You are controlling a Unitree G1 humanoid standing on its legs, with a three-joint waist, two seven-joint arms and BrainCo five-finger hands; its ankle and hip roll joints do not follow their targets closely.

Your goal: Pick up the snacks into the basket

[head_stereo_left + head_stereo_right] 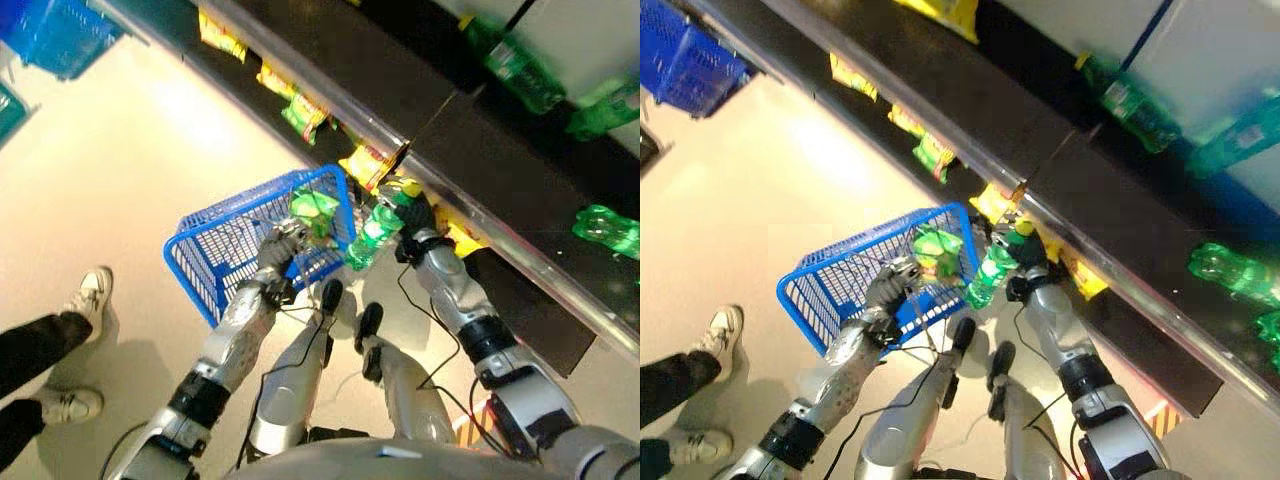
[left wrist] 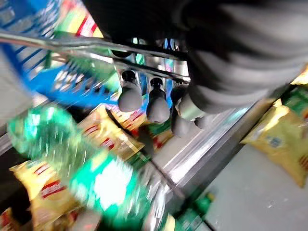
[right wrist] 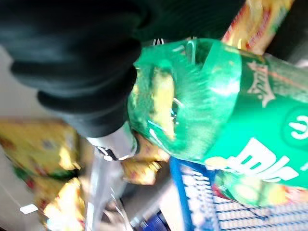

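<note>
A blue wire basket (image 1: 215, 255) hangs over the floor, and my left hand (image 1: 281, 246) is shut on its metal handle (image 2: 91, 45); the curled fingers (image 2: 130, 96) show in the left wrist view. A green snack bag (image 1: 316, 210) lies inside at the shelf end. My right hand (image 1: 414, 216) is shut on a green plastic bottle (image 1: 368, 236), held tilted at the basket's near corner, between the basket and the shelf. Seen from the right wrist, the bottle (image 3: 231, 110) is just above the blue rim (image 3: 185, 192).
A black shelf (image 1: 400, 100) runs diagonally across the top, with yellow snack bags (image 1: 366, 164) and a green bag (image 1: 303, 114) along its edge. Green bottles (image 1: 515, 62) lie higher up. A person's legs and white shoes (image 1: 92, 295) stand at the left. Another blue basket (image 1: 60, 35) sits at the top left.
</note>
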